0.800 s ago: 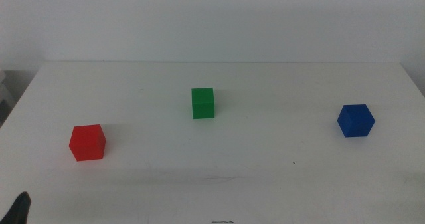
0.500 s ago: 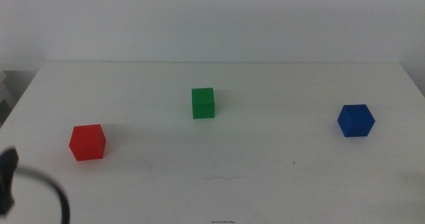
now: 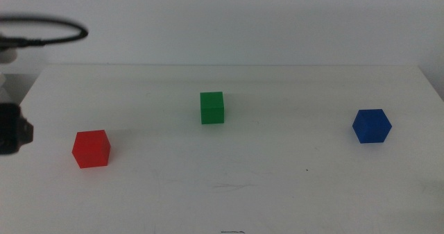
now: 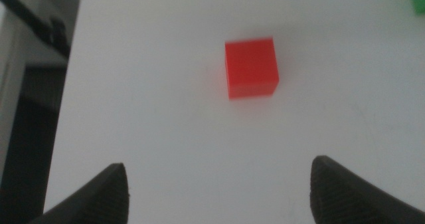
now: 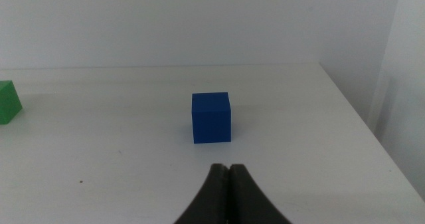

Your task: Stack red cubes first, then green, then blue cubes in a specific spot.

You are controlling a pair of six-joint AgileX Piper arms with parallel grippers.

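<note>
The red cube (image 3: pixel 91 148) sits on the white table at the left, the green cube (image 3: pixel 212 107) near the middle, and the blue cube (image 3: pixel 372 126) at the right, all apart. In the left wrist view, my left gripper (image 4: pixel 218 165) hangs open above the table, with the red cube (image 4: pixel 250 68) ahead of its jaws and untouched. The left arm (image 3: pixel 10 128) shows as a dark block at the middle view's left edge. My right gripper (image 5: pixel 229 167) is shut and empty, well above the table, a short way from the blue cube (image 5: pixel 211 117).
A black cable (image 3: pixel 48 30) loops above the left arm. The table's left edge (image 4: pixel 66 91) runs close to the red cube, with a dark gap beyond it. The table's right edge (image 5: pixel 368 127) lies past the blue cube. The green cube (image 5: pixel 6 102) shows in the right wrist view.
The left arm has risen from the bottom left corner to the table's left side, its cable now looping high. The cubes have not moved.
</note>
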